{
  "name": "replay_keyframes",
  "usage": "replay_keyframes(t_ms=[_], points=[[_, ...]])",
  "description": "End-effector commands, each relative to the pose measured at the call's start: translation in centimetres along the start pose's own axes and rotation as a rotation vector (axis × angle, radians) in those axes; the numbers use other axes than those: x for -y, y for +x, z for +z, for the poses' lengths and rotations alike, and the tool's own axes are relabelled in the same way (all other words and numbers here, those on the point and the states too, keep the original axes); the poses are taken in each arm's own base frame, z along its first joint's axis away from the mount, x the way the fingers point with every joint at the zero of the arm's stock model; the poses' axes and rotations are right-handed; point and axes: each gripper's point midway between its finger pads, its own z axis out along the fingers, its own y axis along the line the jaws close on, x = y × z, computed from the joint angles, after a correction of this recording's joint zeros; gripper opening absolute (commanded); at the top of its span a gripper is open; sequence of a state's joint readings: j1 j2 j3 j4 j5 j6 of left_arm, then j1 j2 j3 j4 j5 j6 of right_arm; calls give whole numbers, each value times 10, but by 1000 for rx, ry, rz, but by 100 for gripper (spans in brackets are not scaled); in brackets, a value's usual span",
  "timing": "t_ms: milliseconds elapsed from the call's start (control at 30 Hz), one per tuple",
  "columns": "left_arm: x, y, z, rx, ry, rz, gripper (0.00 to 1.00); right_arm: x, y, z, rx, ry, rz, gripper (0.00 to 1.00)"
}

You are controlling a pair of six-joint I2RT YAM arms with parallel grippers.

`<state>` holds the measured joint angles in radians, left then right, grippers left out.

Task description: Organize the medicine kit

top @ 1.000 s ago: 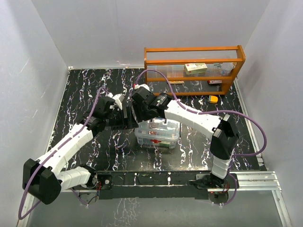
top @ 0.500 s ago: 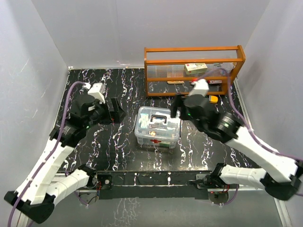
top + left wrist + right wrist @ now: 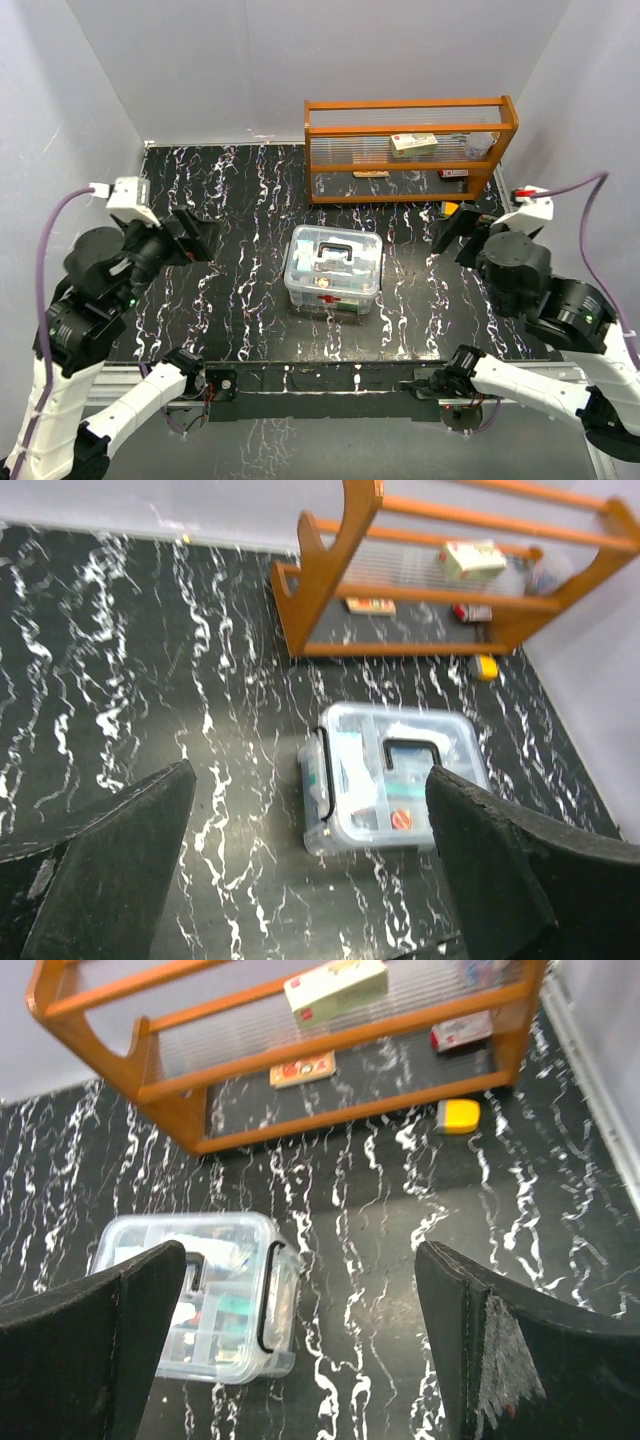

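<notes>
While both sets of jaws hang spread wide and empty, one out to each side and well clear of everything, the kit (image 3: 350, 303) sits mid-bench with its lid on and the dark handle (image 3: 337, 249) lying flat on top.

Several medicine items are outside it. A cream box (image 3: 335, 988), a red-and-white packet (image 3: 461, 1032) and a flat packet (image 3: 302, 1068) sit in the orange rack (image 3: 400, 103) at the back, and a yellow piece (image 3: 459, 1116) lies on the bench (image 3: 240, 200) just beside the rack's right foot.

The risks, as I judge them:
- The kit looks light and the bench glossy. A one-sided pull on the lid could drag or tip the whole box and spill the insert.
- The handle is slim and flat, so jaws coming down off-centre may slip off it.
- The rack's rails and ribbed panel crowd its contents. A careless reach could catch a rail or push a packet out of reach.
- The yellow piece sits close to the rack foot, leaving little room for jaws.

Nothing legible can be made out. The kit shows small red marks, one of them round (image 3: 401, 820). The cream box carries a red spot and some green, and the packet has red print — too small to read.
</notes>
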<state>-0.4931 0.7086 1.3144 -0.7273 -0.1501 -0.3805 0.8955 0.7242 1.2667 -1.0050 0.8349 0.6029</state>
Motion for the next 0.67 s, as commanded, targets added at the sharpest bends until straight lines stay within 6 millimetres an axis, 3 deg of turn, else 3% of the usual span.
replay_keyframes(t_ms=[0,133,367,633], points=[[-13,-35,-29,132,-65,23,99,31,-48,-23,124,79,13,98],[-20,-40,-42,142,-92,59,99,45,-69,-36,170,100,0,98],[-29,-36,-56,158,-114,80,99,76,-85,-53,255,164,3,98],[-30,-24,-50,116,-112,82,99,78,-89,-55,293,155,34,98]])
